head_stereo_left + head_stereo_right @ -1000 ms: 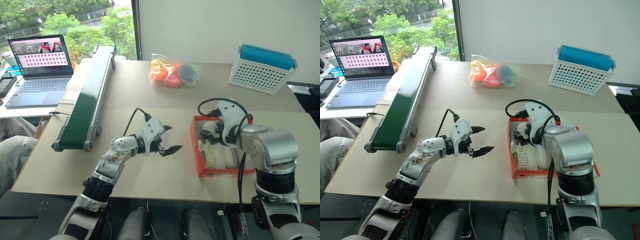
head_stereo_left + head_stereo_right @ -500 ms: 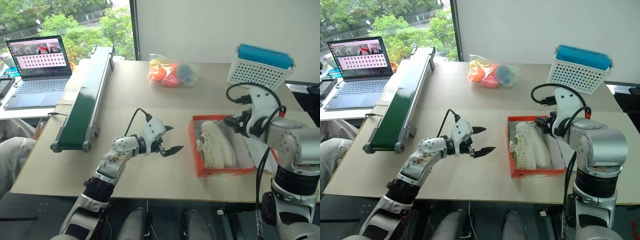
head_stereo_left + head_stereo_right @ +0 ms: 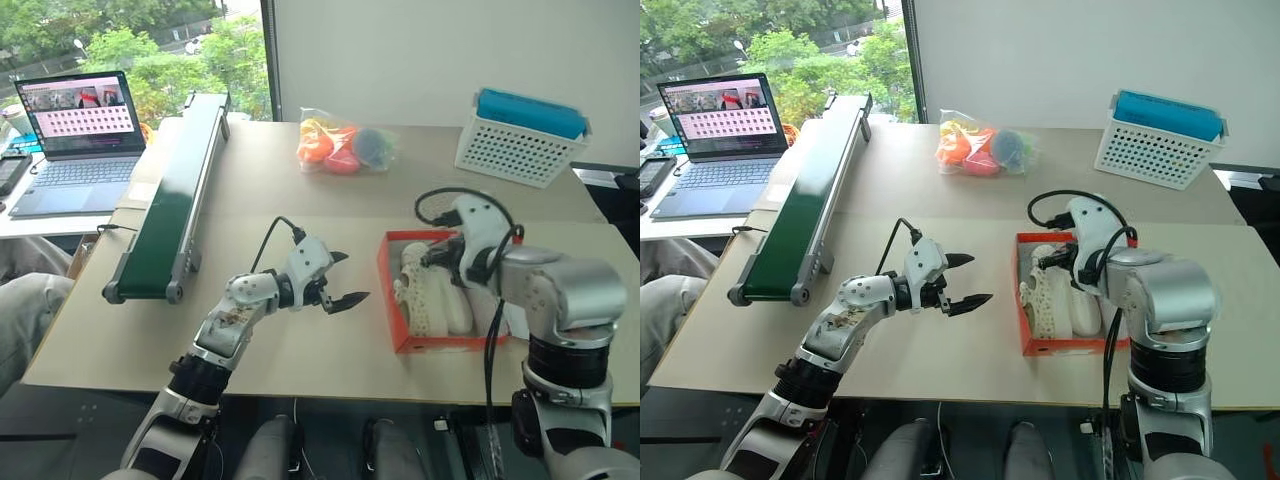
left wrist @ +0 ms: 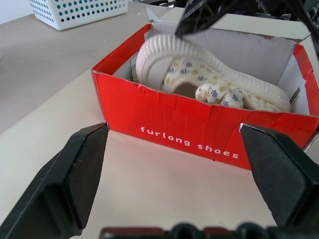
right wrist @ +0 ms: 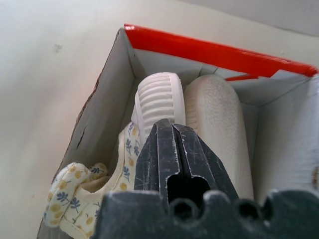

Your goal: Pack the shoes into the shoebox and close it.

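Observation:
The red shoebox (image 3: 402,300) stands open on the table to my right, white inside (image 4: 259,50). Both cream shoes (image 3: 432,296) lie in it; one rests on its side, showing a ribbed sole (image 5: 158,97) and flowered lining, with the other (image 5: 215,110) beside it. My right gripper (image 3: 432,258) is shut, its tip just over the shoes at the box's far end, with nothing between its fingers (image 5: 167,149). My left gripper (image 3: 352,277) hovers open a little left of the box, facing its long side (image 4: 179,142). The lid is mostly hidden behind my right arm.
A long green conveyor (image 3: 175,190) runs along the table's left side, with a laptop (image 3: 75,130) beyond it. At the back lie a clear bag of coloured items (image 3: 345,145) and a white perforated basket with a blue top (image 3: 520,135).
My right gripper went from open to shut. It swung out to the right past the box, then came back over the shoes' far end. The left arm held still.

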